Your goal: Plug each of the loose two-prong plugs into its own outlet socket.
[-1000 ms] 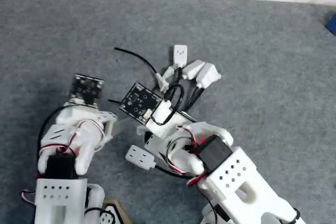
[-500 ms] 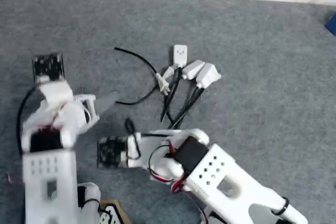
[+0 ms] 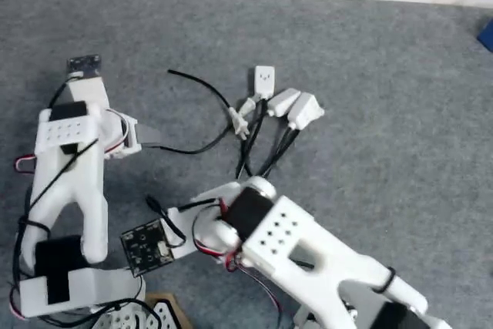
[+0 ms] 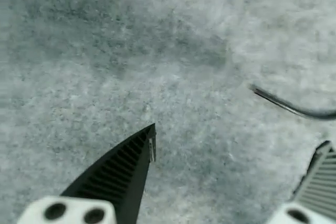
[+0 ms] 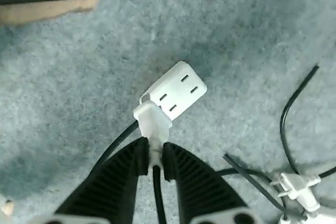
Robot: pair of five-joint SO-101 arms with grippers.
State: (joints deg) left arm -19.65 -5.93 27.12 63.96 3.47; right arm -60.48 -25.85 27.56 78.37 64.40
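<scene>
1. High view: a fixed camera above the grey carpet (image 3: 400, 82), facing down, with the arm bases (image 3: 69, 290) at the near edge.
2. Left wrist view: close over the carpet, facing past the left gripper (image 4: 239, 135). It shares the black cable (image 4: 289, 107) with the high view.
3. Right wrist view: close over the carpet, facing along the right gripper (image 5: 154, 148) toward the outlet socket (image 5: 176, 94). It shares a loose plug (image 5: 296, 187) with the high view.

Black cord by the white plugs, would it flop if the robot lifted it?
Probably floppy: the black cord lies in a loose curve on the grey mat. It looks thin, so likely light. Pushed, it would likely bend rather than slide whole.
</scene>
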